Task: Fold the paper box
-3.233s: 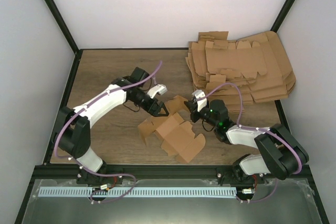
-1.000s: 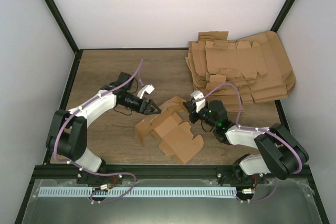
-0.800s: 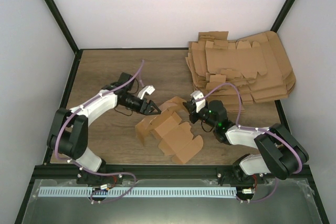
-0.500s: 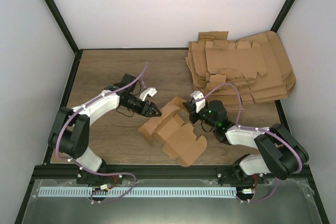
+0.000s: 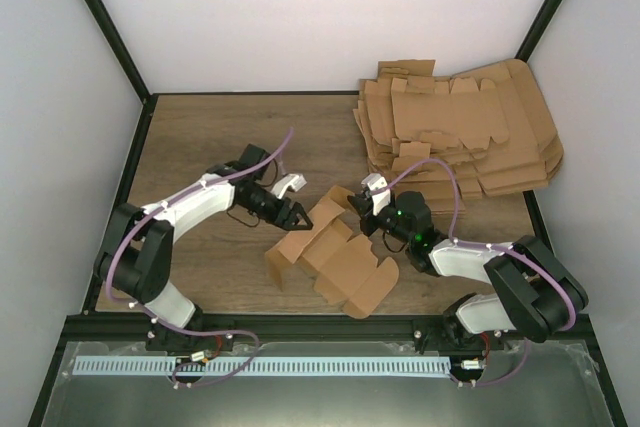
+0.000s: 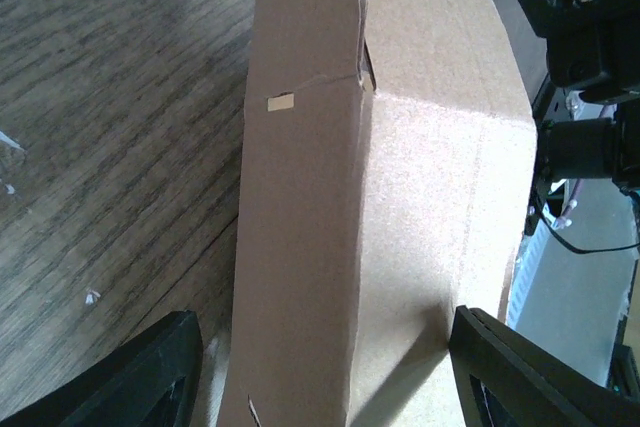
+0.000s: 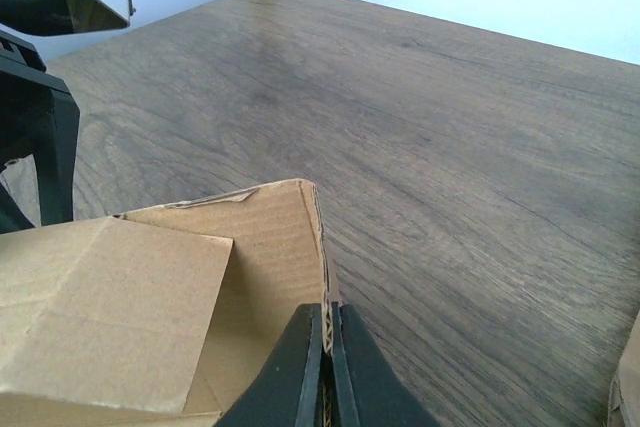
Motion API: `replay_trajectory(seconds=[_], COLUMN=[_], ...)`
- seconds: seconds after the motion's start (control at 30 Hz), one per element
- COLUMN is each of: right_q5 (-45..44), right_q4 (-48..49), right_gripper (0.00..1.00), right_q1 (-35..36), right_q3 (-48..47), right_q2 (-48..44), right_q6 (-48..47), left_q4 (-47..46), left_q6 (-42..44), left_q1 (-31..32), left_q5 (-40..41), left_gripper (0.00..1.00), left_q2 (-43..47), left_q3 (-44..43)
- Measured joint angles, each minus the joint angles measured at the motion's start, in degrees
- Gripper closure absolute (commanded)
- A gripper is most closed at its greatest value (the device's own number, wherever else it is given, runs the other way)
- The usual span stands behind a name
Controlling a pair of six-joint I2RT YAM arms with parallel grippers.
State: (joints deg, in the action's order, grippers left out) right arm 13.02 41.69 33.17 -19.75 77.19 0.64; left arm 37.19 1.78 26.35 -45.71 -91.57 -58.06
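Note:
The paper box (image 5: 340, 259) is a brown die-cut sheet, partly folded, lying on the wooden table between the two arms. My left gripper (image 5: 292, 213) is at the box's upper left corner. In the left wrist view a raised, folded panel of the box (image 6: 400, 197) stands between the left gripper's (image 6: 325, 322) wide-spread jaws, with a gap on the left side; it is open. My right gripper (image 5: 358, 209) is at the box's upper right. In the right wrist view the right gripper (image 7: 326, 319) is shut on the top edge of an upright cardboard wall (image 7: 150, 277).
A pile of flat brown cardboard sheets (image 5: 460, 132) lies at the back right, just behind the right arm; one corner of it (image 7: 628, 387) shows in the right wrist view. Black frame posts and white walls bound the table (image 5: 200, 137).
My left gripper has moved a little nearer, onto the box's left panel. The box has shifted slightly right and towards the front. The right gripper keeps its pinch.

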Motion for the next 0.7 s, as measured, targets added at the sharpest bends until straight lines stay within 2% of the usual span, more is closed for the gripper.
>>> replay_trajectory(seconds=[0.5, 0.7], right_q5=[-0.7, -1.3], right_q4=[0.1, 0.7], right_gripper=[0.99, 0.99], right_q1=[0.2, 0.4], right_q3=[0.0, 0.0], right_q2=[0.0, 0.0], right_q6=[0.0, 0.0], left_q4=[1.7, 2.1], left_q6=[-4.2, -5.5], left_q1=[9.1, 11.1], left_q5=[12.1, 13.7], left_gripper=[0.23, 0.20], left_q2=[0.2, 0.2], left_q3=[-4.8, -6.4])
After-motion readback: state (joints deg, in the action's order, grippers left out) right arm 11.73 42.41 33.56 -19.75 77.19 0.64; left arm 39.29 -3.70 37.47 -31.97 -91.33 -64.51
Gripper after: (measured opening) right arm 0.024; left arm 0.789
